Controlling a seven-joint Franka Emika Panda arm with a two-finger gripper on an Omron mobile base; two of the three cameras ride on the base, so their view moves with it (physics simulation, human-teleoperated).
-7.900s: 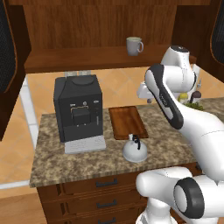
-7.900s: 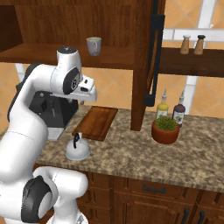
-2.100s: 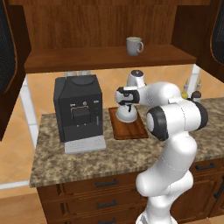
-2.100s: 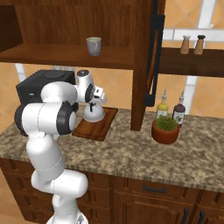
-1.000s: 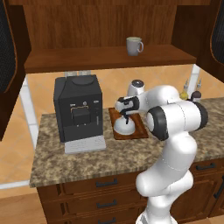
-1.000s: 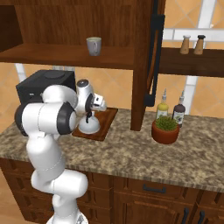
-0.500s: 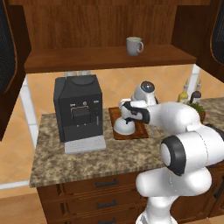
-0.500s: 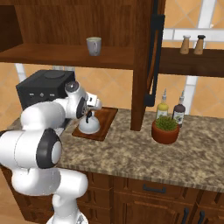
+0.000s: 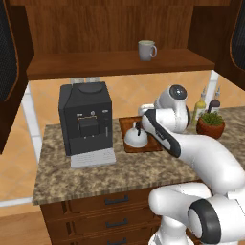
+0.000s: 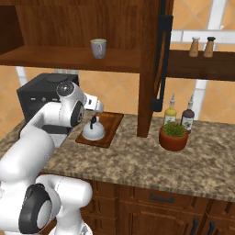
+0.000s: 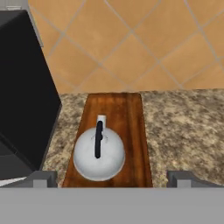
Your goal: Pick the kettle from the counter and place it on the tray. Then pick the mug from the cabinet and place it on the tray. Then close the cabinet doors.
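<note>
Hand view: kettle [image 11: 99,155] sits lower centre on the tray [image 11: 131,131], handle arch running bottom-to-top, spout toward frame top. Gripper [image 11: 113,178] spread wide, holding nothing, above it.

Granite counter [image 9: 119,170] with tray [image 11: 131,113], black coffee machine [image 9: 85,119], potted plant [image 10: 173,136], two bottles [image 10: 179,115]

We see the kettle [image 9: 134,137] sitting on the tray [image 9: 125,125], just right of the black coffee machine [image 9: 86,120] on the counter [image 9: 86,172]. Above the machine, the mug [image 9: 147,50] stands on the cabinet [image 9: 110,64] shelf. Our arm's white link partly covers the tray's right side.
</note>
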